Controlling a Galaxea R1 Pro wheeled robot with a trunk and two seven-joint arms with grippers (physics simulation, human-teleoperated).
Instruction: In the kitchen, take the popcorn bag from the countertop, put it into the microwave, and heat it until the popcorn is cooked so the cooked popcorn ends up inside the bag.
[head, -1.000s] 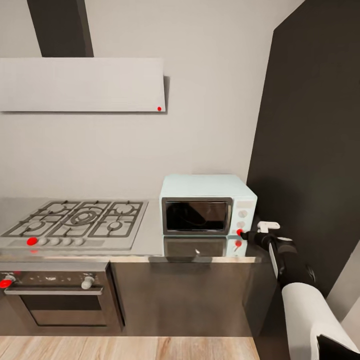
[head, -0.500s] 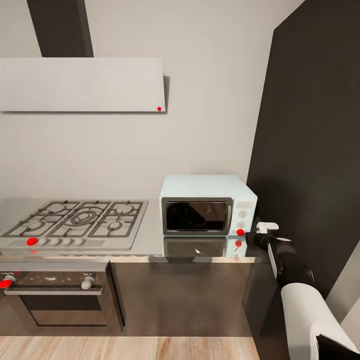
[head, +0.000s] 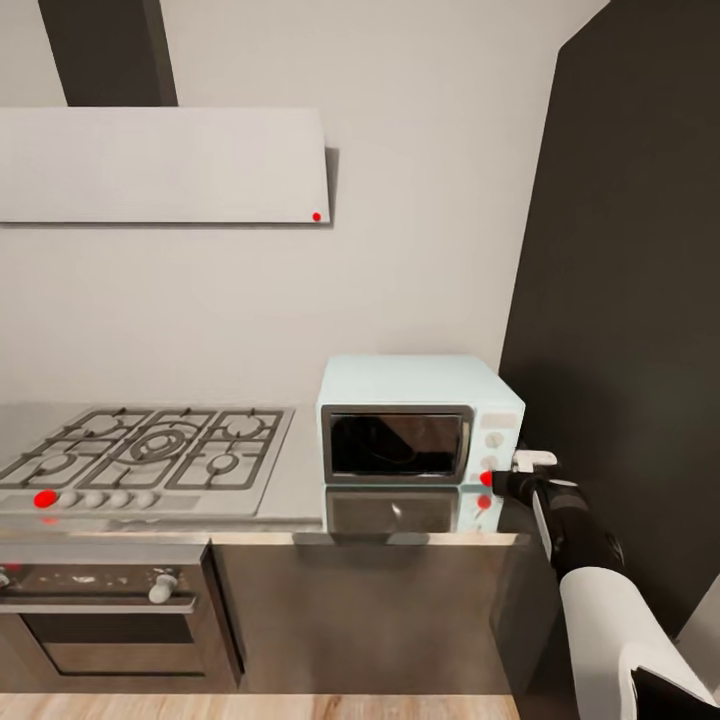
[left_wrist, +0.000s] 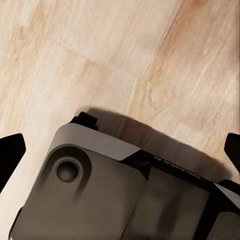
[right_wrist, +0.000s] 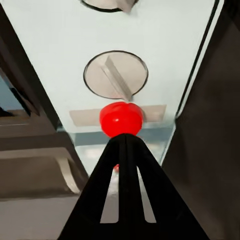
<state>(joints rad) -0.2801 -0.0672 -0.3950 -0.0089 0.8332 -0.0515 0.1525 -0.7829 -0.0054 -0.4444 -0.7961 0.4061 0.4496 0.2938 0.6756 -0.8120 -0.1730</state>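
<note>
Touching the microwave (head: 420, 418) control panel's red dot, right end effector (head: 497, 481) closed

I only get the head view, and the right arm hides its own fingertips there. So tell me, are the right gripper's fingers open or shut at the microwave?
Observer: Shut. In the right wrist view the right gripper has its fingers pressed together into one point.
Operator: What is it aimed at?
Observer: The red button just below the lower knob on the microwave panel. The tip meets the button's edge, but I can't confirm contact.
Operator: And the other arm?
Observer: The left gripper is open, hanging over the wooden floor.
</note>
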